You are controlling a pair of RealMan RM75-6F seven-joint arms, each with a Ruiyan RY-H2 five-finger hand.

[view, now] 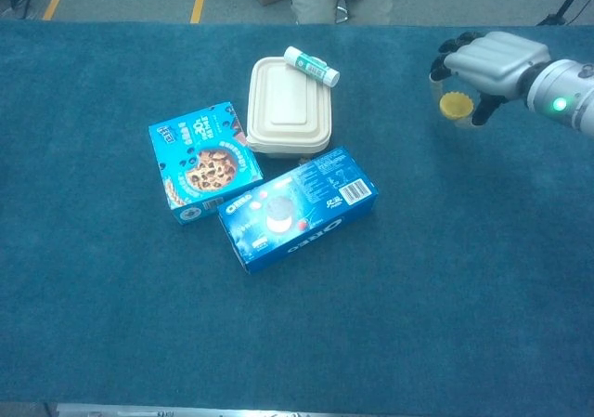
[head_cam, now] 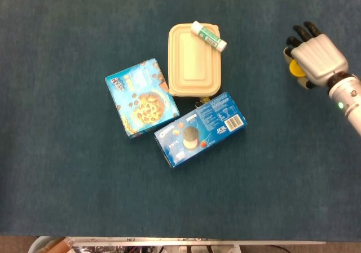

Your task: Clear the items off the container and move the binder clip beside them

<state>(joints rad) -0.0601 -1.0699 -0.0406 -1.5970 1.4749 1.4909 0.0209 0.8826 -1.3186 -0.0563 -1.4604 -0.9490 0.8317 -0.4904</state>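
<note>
My right robot hand hangs over the far right part of the desk, well apart from the other things. Its fingers curl down around a small yellow cap-like object, which shows just under the palm; I hold it pinched between thumb and fingers. From these views I cannot tell whether the yellow object touches the blue desk cover or hangs just above it.

The cream container sits near the middle of the desk with its lid on. A white tube with a green label lies tilted across the container's far right corner, partly overhanging the rim.

Just beside the container's left edge lies a blue cookie box, flat, with a chocolate-chip picture facing up. A blue Oreo box lies flat at an angle against the container's near edge, touching the cookie box at one corner. Something small and dark peeks out between the container and the Oreo box; too little shows for me to say whether it is the binder clip.

My left robot hand appears in neither view.
</note>
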